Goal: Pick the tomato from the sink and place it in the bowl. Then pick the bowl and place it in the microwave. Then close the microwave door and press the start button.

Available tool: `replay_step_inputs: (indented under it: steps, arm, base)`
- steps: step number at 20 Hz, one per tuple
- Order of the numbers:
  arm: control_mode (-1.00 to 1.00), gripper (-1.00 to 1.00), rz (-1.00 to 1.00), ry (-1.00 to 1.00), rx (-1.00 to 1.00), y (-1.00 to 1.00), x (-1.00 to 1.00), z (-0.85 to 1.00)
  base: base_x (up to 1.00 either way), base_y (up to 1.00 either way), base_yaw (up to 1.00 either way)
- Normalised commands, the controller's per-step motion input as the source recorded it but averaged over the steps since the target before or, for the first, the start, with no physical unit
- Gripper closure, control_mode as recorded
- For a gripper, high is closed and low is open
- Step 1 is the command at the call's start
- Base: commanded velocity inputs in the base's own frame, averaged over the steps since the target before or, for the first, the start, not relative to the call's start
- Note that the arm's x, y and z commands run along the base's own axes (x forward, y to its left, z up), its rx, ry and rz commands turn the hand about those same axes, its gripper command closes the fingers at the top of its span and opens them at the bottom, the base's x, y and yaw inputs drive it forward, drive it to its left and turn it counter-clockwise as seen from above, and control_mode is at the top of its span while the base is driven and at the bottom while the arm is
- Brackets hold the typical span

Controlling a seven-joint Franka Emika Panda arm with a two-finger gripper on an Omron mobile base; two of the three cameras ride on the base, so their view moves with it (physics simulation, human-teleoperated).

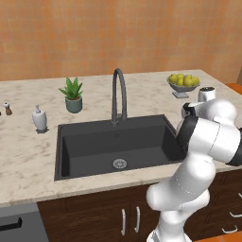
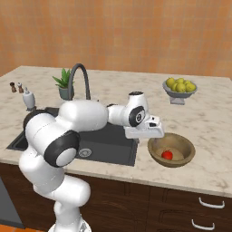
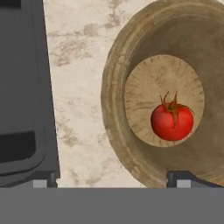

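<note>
A simulated kitchen with an orange-tan wall and a pale marbled counter (image 2: 213, 131) carries everything here.

The end effector (image 2: 144, 129) hangs low over the counter, between the sink and the bowl. In the hand view its two dark fingertips (image 3: 186, 177) stand wide apart, one over the sink's edge and the other over the bowl's near rim, with nothing between them: it is released and empty.

Just beside and slightly ahead of the end effector sits the bowl (image 2: 155, 152), wide, shallow and tan-brown, upright on the counter. The tomato (image 3: 172, 121) lies inside it on the flat bottom, stem up, touching neither finger. So the first step looks done: the fruit is out of the basin and in the bowl.

On the end effector's other side is the sink (image 1: 71, 151), a matte black basin with a silver drain (image 1: 119, 164) and nothing else lying in it. The dark arched tap (image 1: 118, 94) rises behind the basin.

Farther off, beyond the bowl, a grey footed dish of yellow fruit (image 2: 180, 88) stands near the wall. Beyond the sink are a small potted plant (image 1: 72, 94), a white dispenser bottle (image 1: 39, 118) and little shakers (image 2: 16, 86).

What remains, by my judgement, is most of the task: gripping the bowl by its rim, carrying it to the microwave, shutting the door and pressing start.
</note>
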Motion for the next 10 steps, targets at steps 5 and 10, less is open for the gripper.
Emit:
replay_step_inputs:
  steps: [5, 10]
  arm:
    - [-1.0, -1.0, 0.05, 0.01, 0.0, -0.13, 0.4, -0.19]
    - [-1.0, -1.0, 0.02, 0.0, 0.01, -0.19, 0.27, -0.17]
  base:
    - [0.0, 0.0, 0.0]
    - [0.0, 0.0, 0.0]
